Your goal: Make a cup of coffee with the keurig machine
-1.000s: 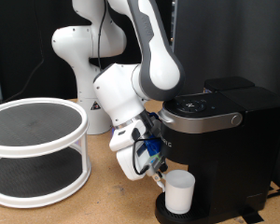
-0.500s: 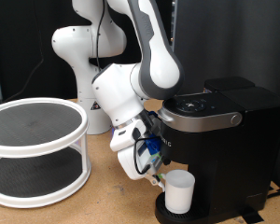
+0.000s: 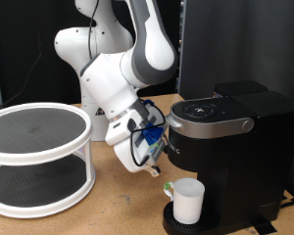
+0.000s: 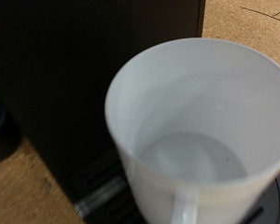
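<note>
The white cup (image 3: 188,201) stands upright on the round drip tray (image 3: 172,221) of the black keurig machine (image 3: 230,147), under its closed silver-grey lid (image 3: 212,119). My gripper (image 3: 158,172) hangs just up and to the exterior view's left of the cup, apart from it, with nothing between its fingers. In the wrist view the empty cup (image 4: 191,131) fills the picture, its handle (image 4: 185,210) at the edge, with the machine's dark front (image 4: 65,56) behind it. One dark fingertip shows at that view's left edge.
A white two-tier round rack (image 3: 37,157) stands on the wooden table (image 3: 108,215) at the exterior view's left. The robot's white base (image 3: 88,59) rises behind, against a dark backdrop.
My gripper has opened wide. The cup stays in place on the drip tray.
</note>
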Motion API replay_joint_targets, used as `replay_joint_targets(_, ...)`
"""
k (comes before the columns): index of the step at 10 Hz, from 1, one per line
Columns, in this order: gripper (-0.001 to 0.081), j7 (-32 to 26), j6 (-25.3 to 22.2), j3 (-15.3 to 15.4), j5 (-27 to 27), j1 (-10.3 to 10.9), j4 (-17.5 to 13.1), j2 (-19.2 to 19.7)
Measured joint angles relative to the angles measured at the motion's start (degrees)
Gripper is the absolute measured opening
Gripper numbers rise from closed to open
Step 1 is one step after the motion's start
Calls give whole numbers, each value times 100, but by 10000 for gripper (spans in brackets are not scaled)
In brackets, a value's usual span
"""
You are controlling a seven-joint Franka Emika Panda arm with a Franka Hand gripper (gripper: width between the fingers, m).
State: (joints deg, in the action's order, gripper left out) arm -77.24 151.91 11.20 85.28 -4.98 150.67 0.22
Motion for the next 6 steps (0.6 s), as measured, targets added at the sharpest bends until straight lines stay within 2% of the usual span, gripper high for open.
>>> replay_joint_targets(4, 803, 899, -262, -212, -1440, -277, 599, -840)
replay_joint_targets(6, 803, 895, -417, -236, -1452, -284, 585, -833)
